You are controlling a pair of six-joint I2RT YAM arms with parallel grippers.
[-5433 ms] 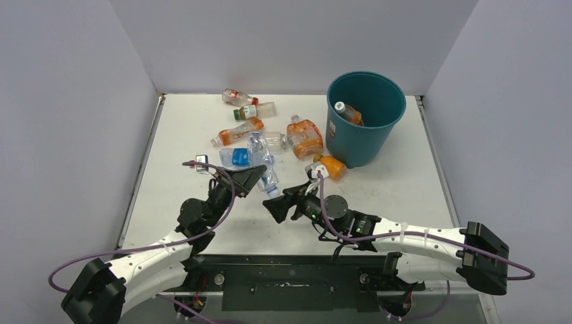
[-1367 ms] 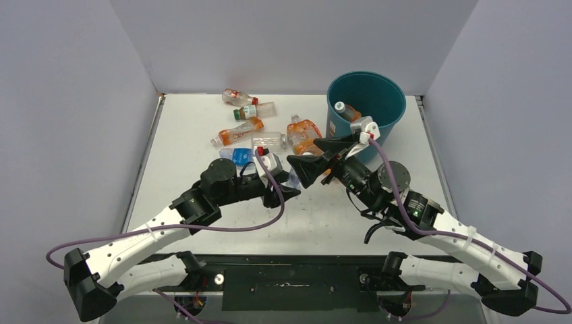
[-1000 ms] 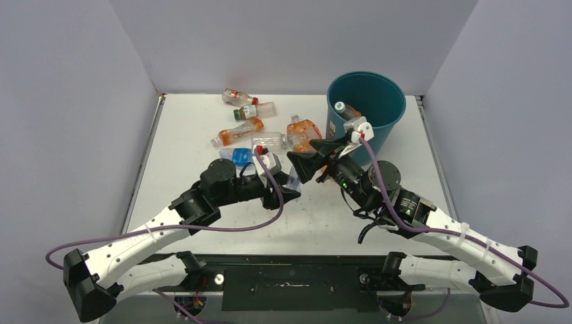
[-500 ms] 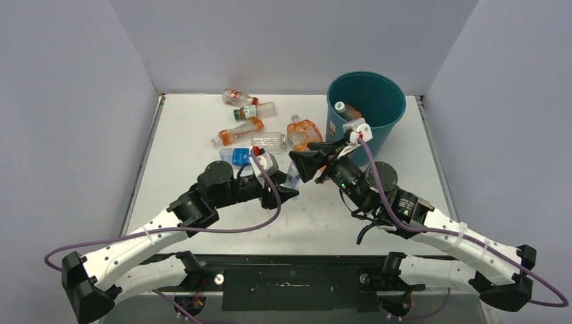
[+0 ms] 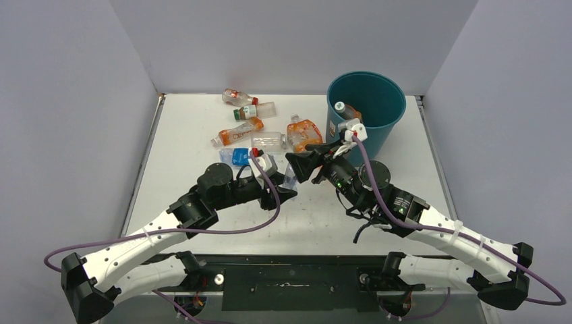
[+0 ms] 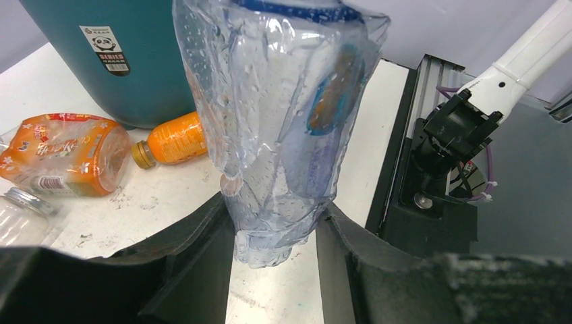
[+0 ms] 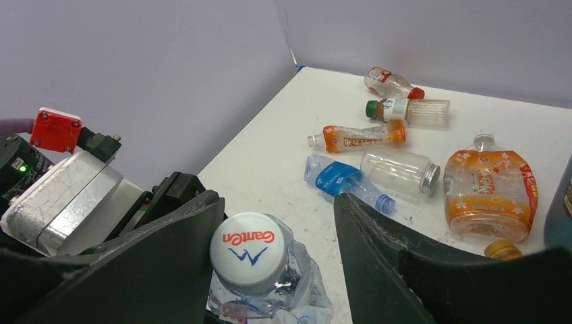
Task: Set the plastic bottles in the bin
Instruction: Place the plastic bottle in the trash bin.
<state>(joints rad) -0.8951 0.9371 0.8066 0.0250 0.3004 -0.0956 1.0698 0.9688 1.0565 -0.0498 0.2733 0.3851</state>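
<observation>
My left gripper (image 5: 278,194) is shut on the base of a crushed clear bottle (image 6: 276,128) with a blue label and holds it upright above the table, as the left wrist view (image 6: 273,219) shows. My right gripper (image 7: 278,226) is open, its jaws on either side of that bottle's white cap (image 7: 248,251), which lies against the left finger. In the top view the right gripper (image 5: 301,164) sits over the bottle (image 5: 291,177). The teal bin (image 5: 396,116) stands at the back right with one bottle (image 5: 347,112) inside.
Loose bottles lie left of the bin: a red-capped one (image 5: 237,96), a green-capped one (image 5: 255,110), an orange-labelled one (image 5: 237,132), a clear jar (image 5: 268,140), a blue-labelled one (image 5: 236,156) and a flat orange one (image 5: 305,133). A small orange bottle (image 6: 172,140) lies at the bin's foot.
My left gripper has turned the crushed bottle it was already holding above the table. My right arm has swung up and forward, bringing its open jaws around the bottle's cap.
</observation>
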